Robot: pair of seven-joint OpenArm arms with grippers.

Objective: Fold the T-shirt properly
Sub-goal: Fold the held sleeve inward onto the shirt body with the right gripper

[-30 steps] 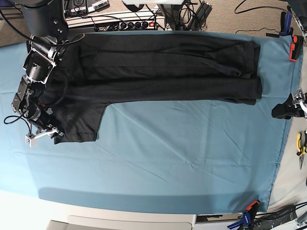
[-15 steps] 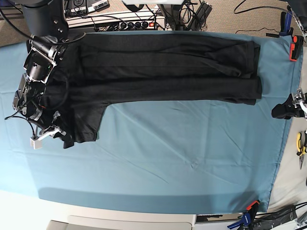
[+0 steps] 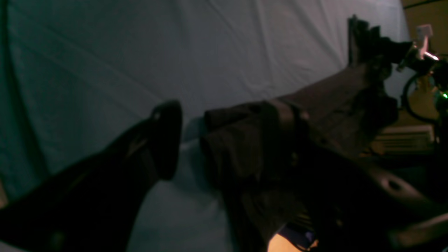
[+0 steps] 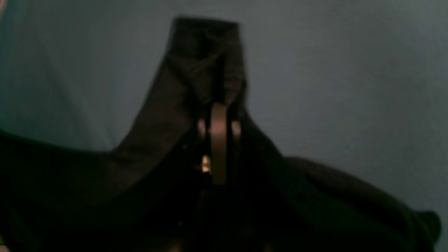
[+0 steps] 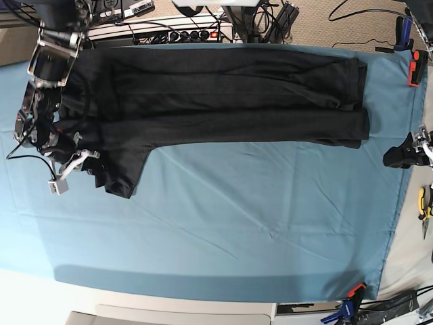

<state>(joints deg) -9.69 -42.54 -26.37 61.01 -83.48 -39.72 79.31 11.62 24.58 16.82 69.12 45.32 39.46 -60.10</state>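
Observation:
The black T-shirt point(image 5: 230, 95) lies folded in a long band across the far side of the blue table cloth point(image 5: 257, 223), plain side showing. Its left sleeve point(image 5: 125, 172) hangs toward the front. My right gripper point(image 5: 80, 166) is shut on the sleeve's edge and holds it bunched, a little off the cloth. In the right wrist view the gripper point(image 4: 218, 140) pinches dark fabric point(image 4: 196, 63) that drapes away from it. My left gripper point(image 5: 400, 154) is open at the table's right edge, apart from the shirt's end. In the left wrist view the gripper point(image 3: 234, 147) faces that end point(image 3: 252, 133).
An orange clamp point(image 5: 414, 68) and a blue-orange clamp point(image 5: 352, 298) pin the cloth at the right corners. Yellow pliers point(image 5: 425, 203) lie off the cloth at the right. A power strip and cables point(image 5: 176, 34) sit behind the table.
My right gripper has moved up and to the right with the sleeve's edge in it. The sleeve is now bunched and narrower. The left arm has not moved.

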